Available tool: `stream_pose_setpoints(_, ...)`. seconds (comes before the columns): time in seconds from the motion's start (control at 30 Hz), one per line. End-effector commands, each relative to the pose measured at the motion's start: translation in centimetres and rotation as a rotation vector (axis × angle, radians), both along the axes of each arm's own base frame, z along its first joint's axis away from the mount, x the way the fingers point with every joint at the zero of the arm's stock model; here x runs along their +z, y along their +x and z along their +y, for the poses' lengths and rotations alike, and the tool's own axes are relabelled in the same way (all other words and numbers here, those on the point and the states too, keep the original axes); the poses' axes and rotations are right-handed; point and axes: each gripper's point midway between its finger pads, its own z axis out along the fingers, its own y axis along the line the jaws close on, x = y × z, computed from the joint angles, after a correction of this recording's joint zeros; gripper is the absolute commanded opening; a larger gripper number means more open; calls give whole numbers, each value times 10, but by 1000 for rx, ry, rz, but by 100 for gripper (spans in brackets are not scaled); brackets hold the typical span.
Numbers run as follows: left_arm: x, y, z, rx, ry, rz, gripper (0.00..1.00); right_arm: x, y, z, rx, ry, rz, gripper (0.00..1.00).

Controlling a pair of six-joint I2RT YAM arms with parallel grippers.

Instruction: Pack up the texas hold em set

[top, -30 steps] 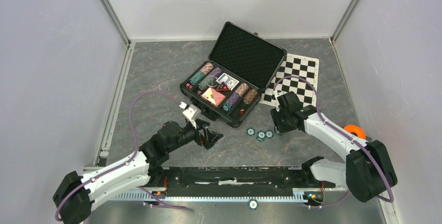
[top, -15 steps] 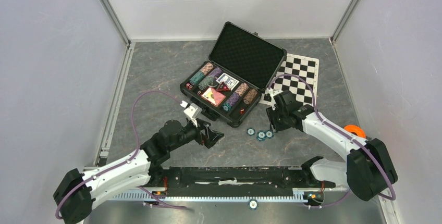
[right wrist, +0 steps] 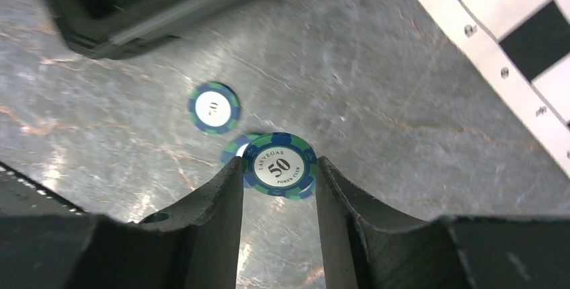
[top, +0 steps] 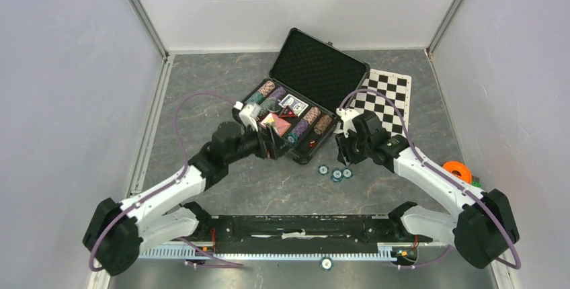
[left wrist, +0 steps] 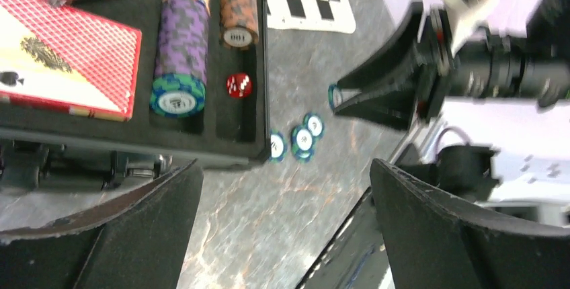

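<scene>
The black case (top: 296, 111) lay open near the middle of the grey surface (top: 201, 87), its foam-lined lid tilted back toward the far wall and its tray filled with rows of chips and cards. The right pincer (right wrist: 279, 166) was clenched on a single teal chip (right wrist: 279, 165) marked 50, gripping its rim from both sides with the face turned to the wrist camera. It was just off the case's near right corner, over three teal chips (top: 336, 173) lying flat on the surface close together. One of these showed plainly in the right wrist view, and another was half hidden behind the held chip. The left pincer (left wrist: 286, 167) was released, its fingers (left wrist: 134, 222) spread wide with nothing between them, at the case's near edge. Below it in the tray sat a red card deck (left wrist: 60, 60), a row of purple chips (left wrist: 180, 47) ending in a teal one, a row of brown chips (left wrist: 238, 7) and a red die (left wrist: 238, 85). The chequered mat (top: 383, 101) lay on the surface right of the case.
</scene>
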Motion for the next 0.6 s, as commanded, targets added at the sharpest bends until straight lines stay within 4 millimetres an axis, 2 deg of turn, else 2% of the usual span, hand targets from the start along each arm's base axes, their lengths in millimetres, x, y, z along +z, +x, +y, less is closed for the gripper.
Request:
stream_pose_setpoints(0.0,34,13,-23,-100,-192,191,100,48,19,35,150,122,-169,41)
stream_pose_setpoints(0.13,33,20,-49,-194,-214,316,98,65,22,56,232,172,-234,40)
stream_pose_setpoints(0.2,38,25,-56,-212,-227,337,96,75,24,66,264,192,-273,40)
stream_pose_setpoints(0.33,43,33,-61,-206,-229,356,94,90,29,79,295,219,-329,39)
stream_pose_setpoints(0.57,26,37,-70,-232,-197,454,82,96,38,101,330,234,-339,38)
